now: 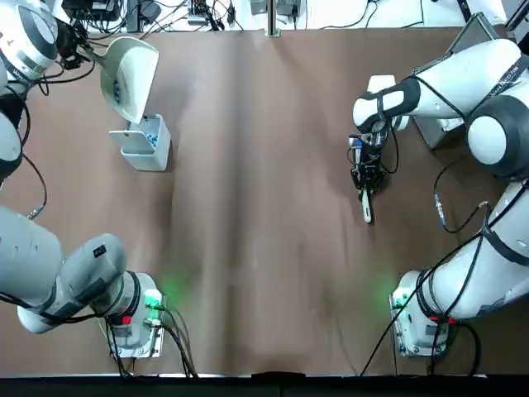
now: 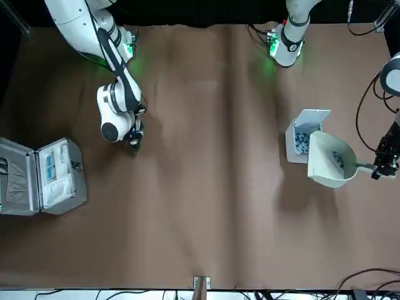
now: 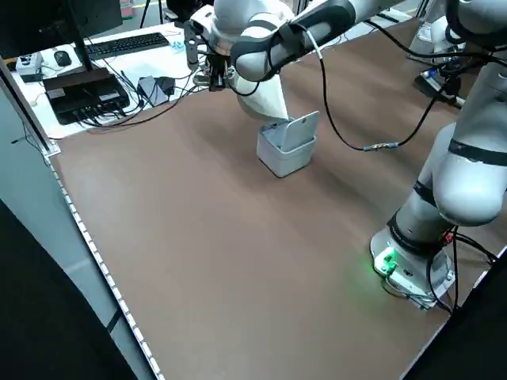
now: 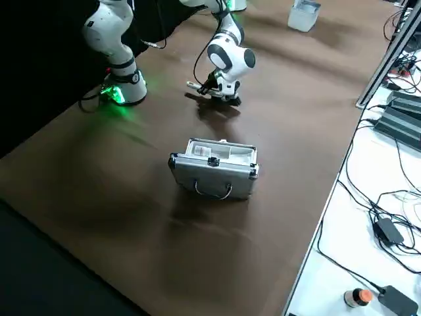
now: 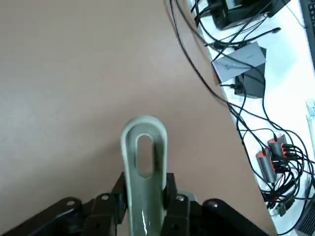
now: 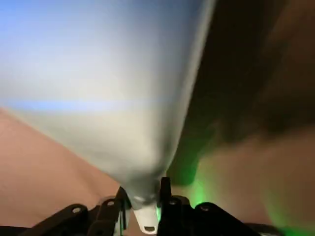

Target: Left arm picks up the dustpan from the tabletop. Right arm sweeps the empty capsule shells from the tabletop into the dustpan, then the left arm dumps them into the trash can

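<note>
Item: dumping step, left arm.

Dustpan (image 1: 128, 76): cream scoop, held tilted in the air at about 11 o'clock on the table in the top view, its mouth just above the bin (image 1: 147, 142). A few capsule shells (image 2: 338, 160) show inside the pan; more bluish-white ones (image 1: 150, 137) already lie in the bin, whose lid stands open.

Left gripper (image 5: 143, 209): jaws narrow, clamped on the dustpan's thin handle, seen plainly in the left wrist view. Gripper sits at the table's far left corner, roughly 10 o'clock, wrist turned so the handle is high and the pan lip low.

Handling note (judgement): the pan lip should stay over the bin opening, at 6 o'clock from the pan, and the tilt should steepen slowly so the remaining shells slide rather than bounce onto the table (image 1: 264, 215). The lip looks close to the raised lid; it could tip the light bin.

Right gripper (image 1: 366, 184): at about 3 o'clock, low near the table, jaws closed on a slim white brush (image 1: 367, 205) pointing toward 6 o'clock. The arm is folded over it, idle. An open metal case (image 2: 40, 177) lies beyond it at the table's edge.
</note>
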